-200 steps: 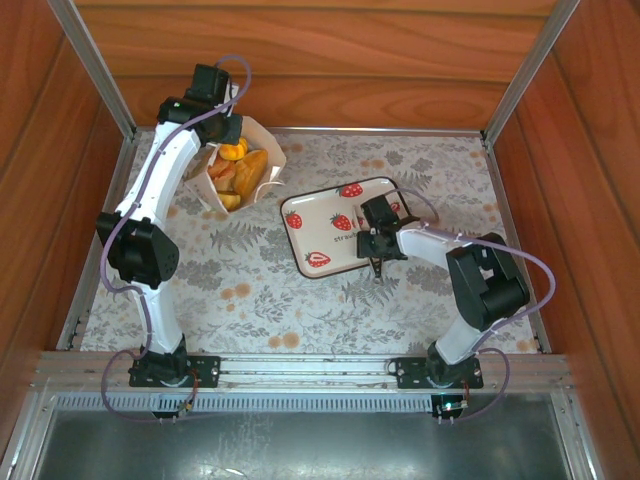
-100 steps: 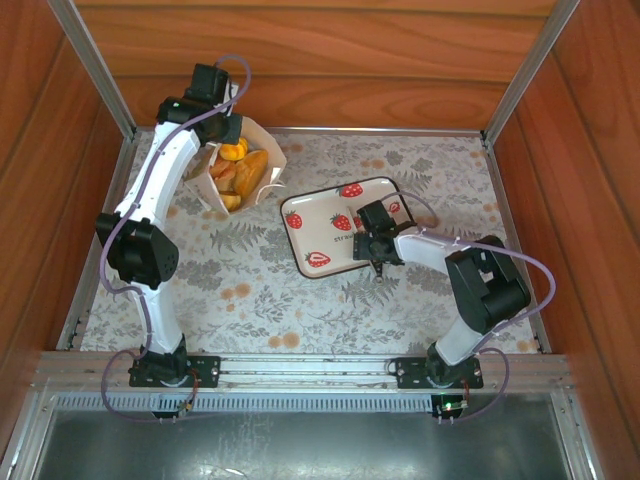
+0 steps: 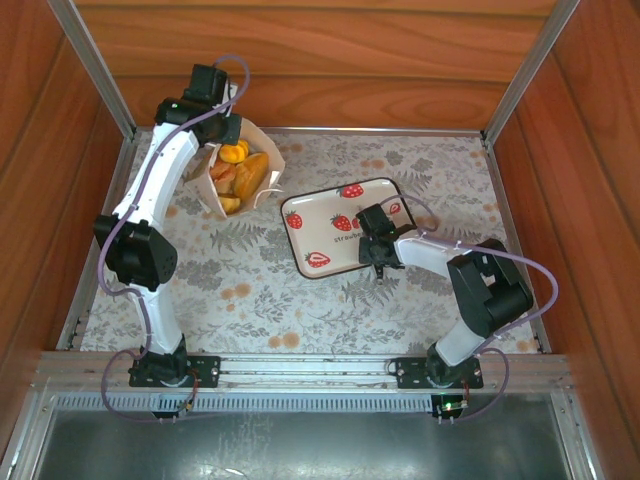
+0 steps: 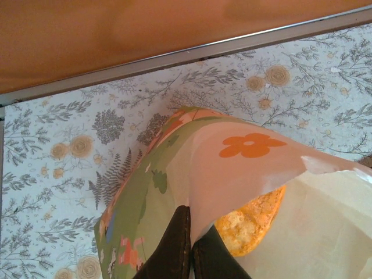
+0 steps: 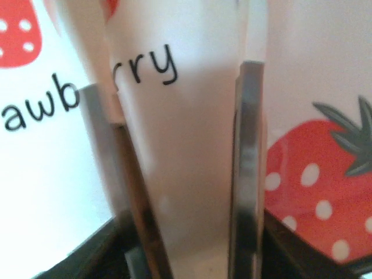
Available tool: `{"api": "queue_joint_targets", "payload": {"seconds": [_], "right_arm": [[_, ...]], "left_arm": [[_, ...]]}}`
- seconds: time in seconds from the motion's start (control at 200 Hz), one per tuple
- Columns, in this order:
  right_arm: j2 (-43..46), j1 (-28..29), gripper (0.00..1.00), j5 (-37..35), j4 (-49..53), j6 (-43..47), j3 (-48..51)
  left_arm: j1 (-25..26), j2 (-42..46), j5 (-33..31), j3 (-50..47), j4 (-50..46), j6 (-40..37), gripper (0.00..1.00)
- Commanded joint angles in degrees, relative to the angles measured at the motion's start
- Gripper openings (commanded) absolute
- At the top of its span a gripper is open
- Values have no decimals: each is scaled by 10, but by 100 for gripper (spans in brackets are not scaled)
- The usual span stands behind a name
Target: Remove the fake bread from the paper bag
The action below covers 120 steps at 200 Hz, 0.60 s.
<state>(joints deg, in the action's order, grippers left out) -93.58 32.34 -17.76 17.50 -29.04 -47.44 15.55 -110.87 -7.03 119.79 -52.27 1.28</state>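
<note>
One strawberry tray [image 3: 320,225] beside paper bag [image 3: 272,155]

The left arm [image 3: 165,175] and right arm [image 3: 430,246] wear smooth white shells between chunky black joint housings [image 3: 140,255], each mounted on a flat black base plate [image 3: 170,370]. Thin lilac cables [image 3: 549,287] loop alongside them. The left gripper [image 4: 190,224] has dark brown fingers [image 4: 174,250]; the right gripper [image 5: 174,81] has fingers [image 5: 247,163] of dull silver metal
</note>
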Motion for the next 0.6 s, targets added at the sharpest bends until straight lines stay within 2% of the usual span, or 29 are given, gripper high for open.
{"api": "queue_joint_targets", "payload": {"seconds": [0.0,0.15,0.305,0.455,0.595], "right_arm": [[-12,6,41,5,30,-5,0],[10,6,28,-8,35,8,-14],[59,5,14,16,34,34,-30],[101,-2,9,63,16,46,-40],[123,-25,10,162,2,59,-63]], "left_arm": [[1,31,3,-3,9,-3,0],[1,34,3,-7,11,-3,0],[1,32,3,-11,13,0,0],[1,31,20,-20,16,10,0],[4,33,47,-30,20,28,0]]}}
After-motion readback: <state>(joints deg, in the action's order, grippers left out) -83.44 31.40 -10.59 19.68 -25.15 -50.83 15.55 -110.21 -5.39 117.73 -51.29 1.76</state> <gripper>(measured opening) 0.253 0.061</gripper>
